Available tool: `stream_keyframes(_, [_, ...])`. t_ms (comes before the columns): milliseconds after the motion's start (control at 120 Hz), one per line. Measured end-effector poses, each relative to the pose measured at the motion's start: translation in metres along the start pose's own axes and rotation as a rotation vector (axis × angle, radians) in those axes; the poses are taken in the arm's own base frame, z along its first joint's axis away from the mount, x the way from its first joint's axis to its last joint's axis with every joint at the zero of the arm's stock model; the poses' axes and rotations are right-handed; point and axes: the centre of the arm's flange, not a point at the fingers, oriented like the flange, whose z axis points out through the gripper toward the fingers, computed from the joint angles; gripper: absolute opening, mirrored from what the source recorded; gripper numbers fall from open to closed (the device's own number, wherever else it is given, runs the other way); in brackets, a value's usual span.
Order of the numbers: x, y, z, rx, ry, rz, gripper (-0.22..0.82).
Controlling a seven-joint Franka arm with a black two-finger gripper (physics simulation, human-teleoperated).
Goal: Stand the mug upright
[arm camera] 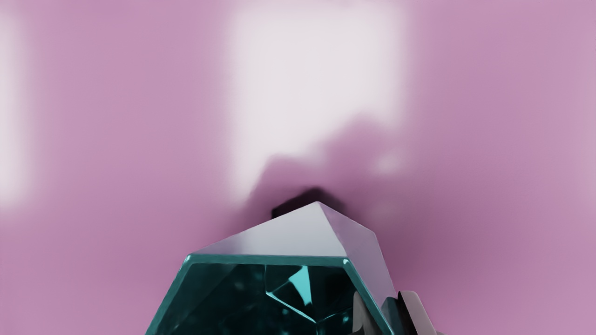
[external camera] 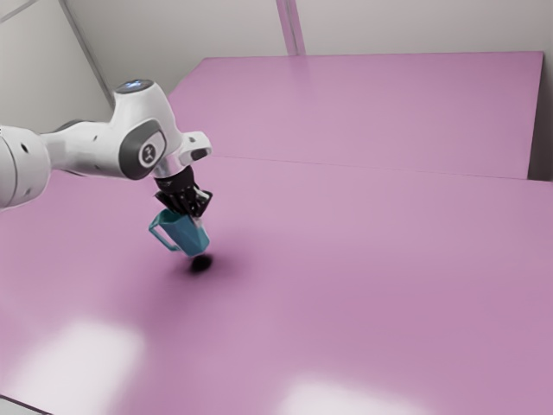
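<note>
Gripper (external camera: pixel 199 217): our two fingers pinch the wall of the mug (external camera: pixel 183 233), one inside, one outside.
Mug: tilted below our gripper, mouth up toward it, just above the bench (external camera: pixel 346 268).
Shadow (external camera: pixel 200 264): beneath the mug.

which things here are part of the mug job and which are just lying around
Part of the job:
- teal mug, tilted, held by its wall
- black gripper, one finger inside the mug, one outside

Just surroundings:
- pink table
- pale wall
</note>
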Motion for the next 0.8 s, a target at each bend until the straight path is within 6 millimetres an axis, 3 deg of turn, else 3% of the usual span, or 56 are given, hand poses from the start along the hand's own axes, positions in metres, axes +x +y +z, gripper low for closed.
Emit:
stream_keyframes(167, [0.005, 0.009, 0.006, 0.047, 0.021, 0.037, -0.18])
stream_keyframes(575, [0.011, 0.010, 0.048, 0.090, -0.015, 0.031, -0.18])
stream_keyframes(800, [0.013, 0.011, 0.054, 0.091, -0.010, 0.013, -0.18])
